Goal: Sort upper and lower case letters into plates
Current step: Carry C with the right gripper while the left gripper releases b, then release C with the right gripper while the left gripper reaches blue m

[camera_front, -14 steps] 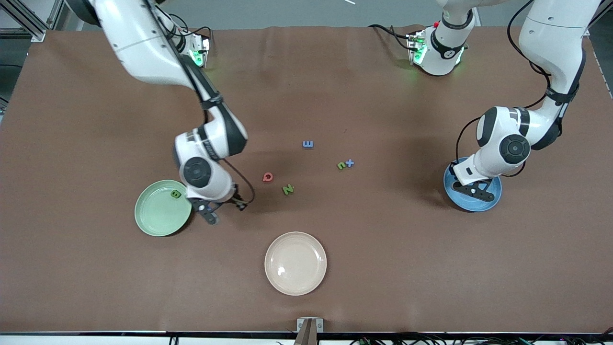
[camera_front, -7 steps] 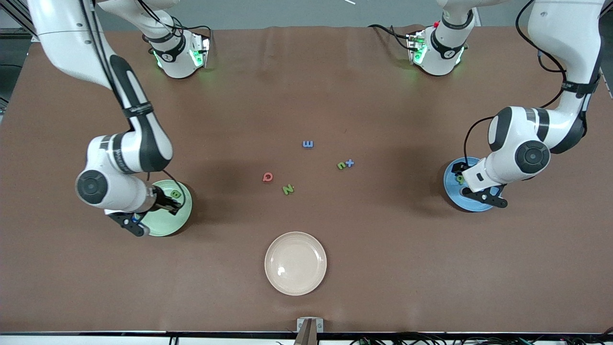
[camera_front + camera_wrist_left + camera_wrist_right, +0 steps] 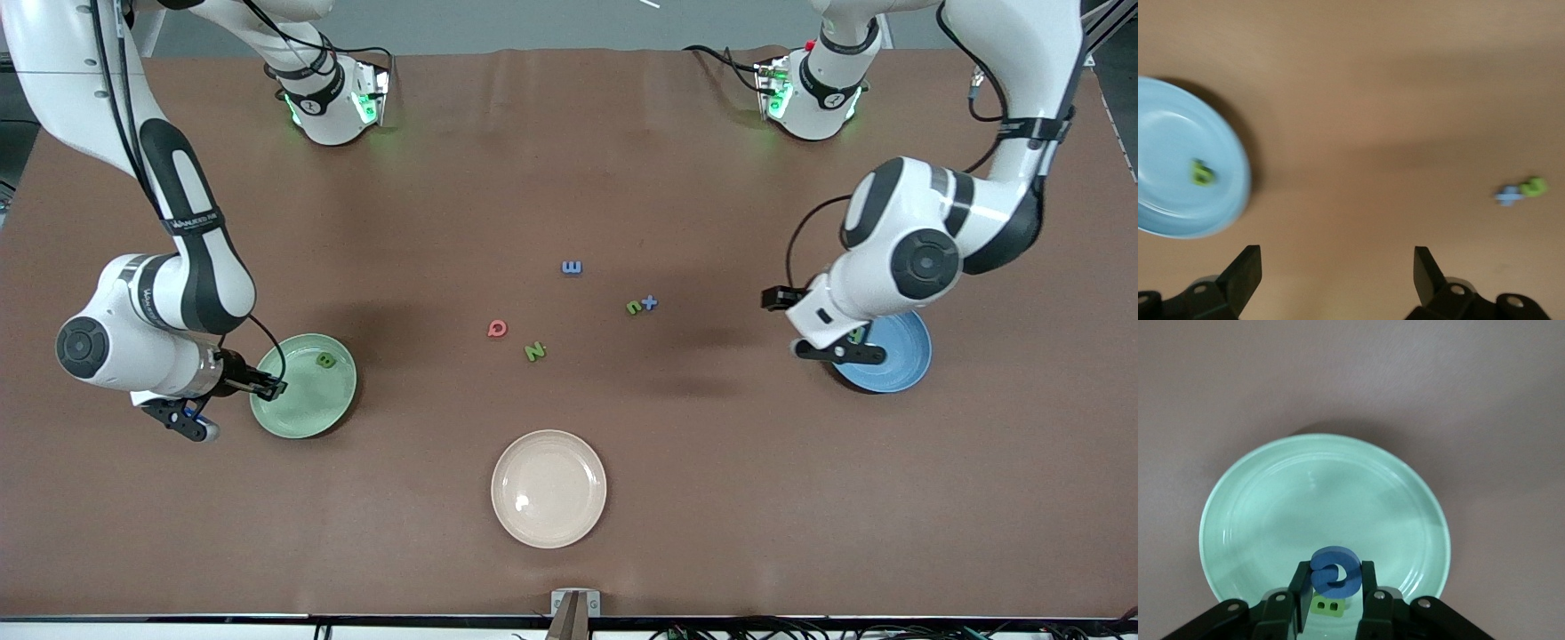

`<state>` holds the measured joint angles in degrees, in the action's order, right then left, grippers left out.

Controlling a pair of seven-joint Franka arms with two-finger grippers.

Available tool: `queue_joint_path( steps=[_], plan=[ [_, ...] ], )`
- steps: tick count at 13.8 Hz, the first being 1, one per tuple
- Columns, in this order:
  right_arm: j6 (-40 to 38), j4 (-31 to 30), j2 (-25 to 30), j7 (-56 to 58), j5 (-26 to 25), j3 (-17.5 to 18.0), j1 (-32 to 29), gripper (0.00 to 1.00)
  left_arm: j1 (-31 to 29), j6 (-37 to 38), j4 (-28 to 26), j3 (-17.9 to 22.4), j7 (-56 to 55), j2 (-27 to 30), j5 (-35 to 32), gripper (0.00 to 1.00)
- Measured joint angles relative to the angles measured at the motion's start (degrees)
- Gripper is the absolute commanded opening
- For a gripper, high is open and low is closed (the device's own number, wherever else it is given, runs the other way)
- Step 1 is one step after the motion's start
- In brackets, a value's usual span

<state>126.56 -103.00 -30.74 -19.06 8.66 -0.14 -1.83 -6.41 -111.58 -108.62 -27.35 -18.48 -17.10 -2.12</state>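
My right gripper (image 3: 267,388) is shut on a round blue letter (image 3: 1335,572) and holds it over the mint green plate (image 3: 298,413), just above a green B (image 3: 325,360) that lies in that plate (image 3: 1305,507). My left gripper (image 3: 775,299) is open and empty over bare table (image 3: 1338,267), between the sky blue plate (image 3: 902,360) and a green n (image 3: 633,308) with a blue t (image 3: 650,302). One green letter (image 3: 1203,173) lies in the blue plate (image 3: 1178,127). A blue E (image 3: 572,267), a red Q (image 3: 497,329) and a green N (image 3: 534,352) lie mid-table.
A cream-beige plate (image 3: 548,489) sits nearer the front camera than the loose letters. The brown mat (image 3: 711,489) covers the table. Both arm bases stand along the edge farthest from the front camera.
My right gripper has swung from mid-table toward the right arm's end, now over the mint plate. My left gripper has risen off the blue plate toward the middle, leaving a green letter in it.
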Motion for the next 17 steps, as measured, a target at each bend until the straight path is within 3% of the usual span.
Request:
queue_joint_path(
  steps=[5, 9, 13, 16, 17],
  plan=[
    [4.70, -2.70, -1.79, 2.28, 0.57, 0.16, -0.06, 0.01, 2.14, -4.64, -0.59, -11.53, -20.36, -1.14, 0.57, 1.00],
    [8.43, -5.40, -2.28, 5.18, 0.59, 0.12, -1.27, 0.02, 11.14, -13.24, -2.27, -12.20, -31.58, -4.18, 0.56, 1.00],
    [9.24, -6.69, -2.34, 5.85, 0.59, 0.25, -1.61, 0.04, 15.47, -20.94, -4.99, -12.10, -36.67, -6.63, -0.86, 1.00],
    [8.71, -6.72, -2.31, 5.85, 0.59, 0.48, -1.57, 0.05, 18.87, -22.04, -4.99, -12.06, -47.38, -9.58, -12.64, 1.00],
    [8.48, -6.72, -2.29, 5.85, 0.59, 0.52, -1.57, 0.18, 20.28, -22.32, -4.51, -12.06, -52.07, -11.14, -17.08, 0.99]
  ],
)
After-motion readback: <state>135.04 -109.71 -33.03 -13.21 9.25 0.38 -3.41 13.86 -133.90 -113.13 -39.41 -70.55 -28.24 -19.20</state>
